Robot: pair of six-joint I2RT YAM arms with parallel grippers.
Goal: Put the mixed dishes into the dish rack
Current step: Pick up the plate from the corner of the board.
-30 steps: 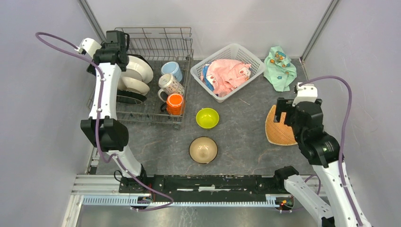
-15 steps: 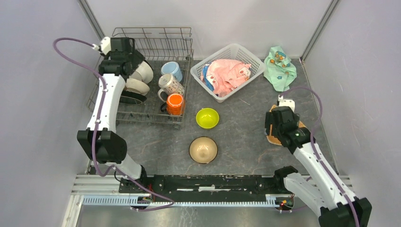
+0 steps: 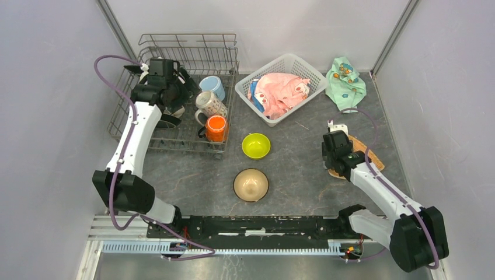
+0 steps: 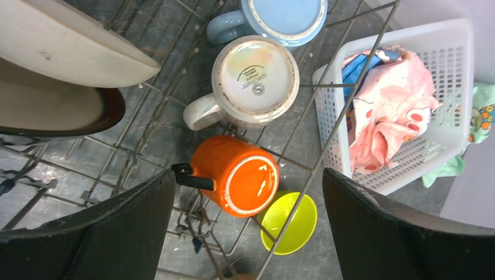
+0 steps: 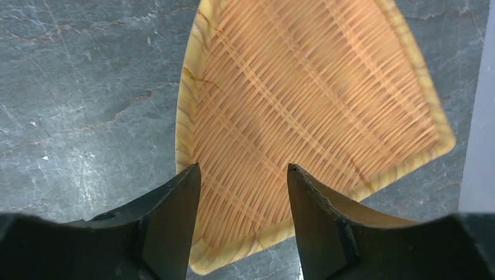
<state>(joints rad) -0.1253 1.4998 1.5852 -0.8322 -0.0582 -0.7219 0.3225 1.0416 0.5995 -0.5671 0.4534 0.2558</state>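
The grey wire dish rack (image 3: pixel 217 48) stands at the back left. It holds an orange mug (image 3: pixel 216 128), a white patterned mug (image 3: pixel 209 105) and a light-blue mug (image 3: pixel 212 86). The left wrist view shows a white plate (image 4: pixel 64 41) and a dark-rimmed plate (image 4: pixel 52 114) standing in it. My left gripper (image 4: pixel 250 174) is open and empty above the rack, over the orange mug (image 4: pixel 242 181). A lime-green bowl (image 3: pixel 256 145) and a tan bowl (image 3: pixel 251 185) sit on the table. My right gripper (image 5: pixel 243 167) is open and empty, low over the near edge of a woven tan fan-shaped plate (image 5: pixel 309 99).
A white plastic lattice basket (image 3: pixel 308 71) holding a pink cloth (image 3: pixel 279 93) stands at the back middle. A mint-green patterned cloth (image 3: pixel 346 81) lies at the back right. Grey walls close in the left, right and back sides.
My left gripper has moved right from the plates to above the mugs. My right arm has swung down and left, bringing its gripper low over the woven plate.
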